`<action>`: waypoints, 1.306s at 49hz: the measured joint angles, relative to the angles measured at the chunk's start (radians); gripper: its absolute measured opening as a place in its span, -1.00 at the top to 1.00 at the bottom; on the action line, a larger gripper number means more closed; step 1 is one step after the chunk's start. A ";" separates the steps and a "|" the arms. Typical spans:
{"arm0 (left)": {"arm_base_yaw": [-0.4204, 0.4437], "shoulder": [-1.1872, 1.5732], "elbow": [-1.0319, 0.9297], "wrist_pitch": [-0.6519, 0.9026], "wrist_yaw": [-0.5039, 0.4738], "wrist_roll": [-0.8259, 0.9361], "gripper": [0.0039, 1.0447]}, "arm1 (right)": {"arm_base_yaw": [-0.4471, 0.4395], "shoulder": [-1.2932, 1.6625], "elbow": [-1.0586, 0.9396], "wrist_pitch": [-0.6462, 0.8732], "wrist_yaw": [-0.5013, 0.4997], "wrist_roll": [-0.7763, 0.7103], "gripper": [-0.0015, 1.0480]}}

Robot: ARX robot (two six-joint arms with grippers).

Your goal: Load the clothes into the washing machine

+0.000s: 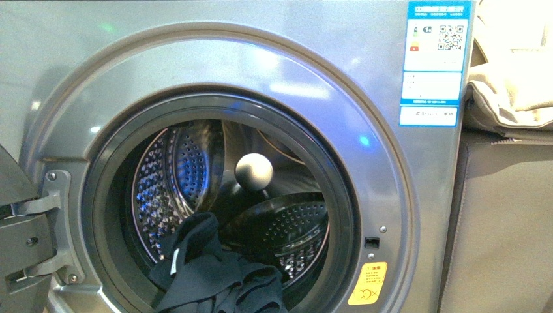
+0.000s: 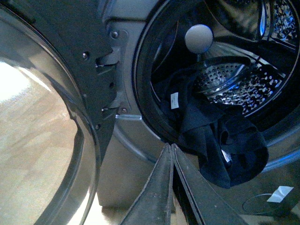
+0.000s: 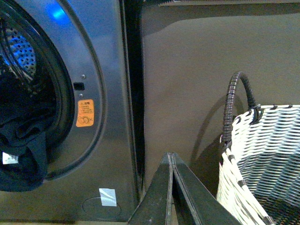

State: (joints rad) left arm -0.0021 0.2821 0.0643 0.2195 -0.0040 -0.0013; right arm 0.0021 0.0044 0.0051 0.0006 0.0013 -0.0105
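Pressed-together black fingers of the left end effector (image 2: 171, 149) sit just below the dark navy fabric clothes (image 2: 220, 140), holding nothing. Most of the garment lies inside the silver-grey front-loading washing machine (image 1: 365, 104), but a fold drapes out over the black porthole rim, so pushing it fully in seems left. The right end effector (image 3: 171, 159), also closed and empty, points beside a white woven basket (image 3: 262, 154).
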 joint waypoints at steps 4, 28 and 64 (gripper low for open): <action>0.000 -0.021 -0.010 -0.013 0.004 0.000 0.94 | 0.000 0.000 0.000 0.000 0.000 0.000 0.95; 0.000 -0.278 -0.055 -0.214 0.004 0.000 0.94 | 0.000 0.000 0.000 0.000 0.000 0.000 0.95; 0.000 -0.278 -0.055 -0.219 0.004 0.000 0.29 | 0.000 0.000 0.000 0.000 0.000 0.000 0.33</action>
State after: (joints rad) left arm -0.0021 0.0036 0.0090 0.0006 0.0002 -0.0017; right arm 0.0021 0.0044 0.0051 0.0006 0.0013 -0.0105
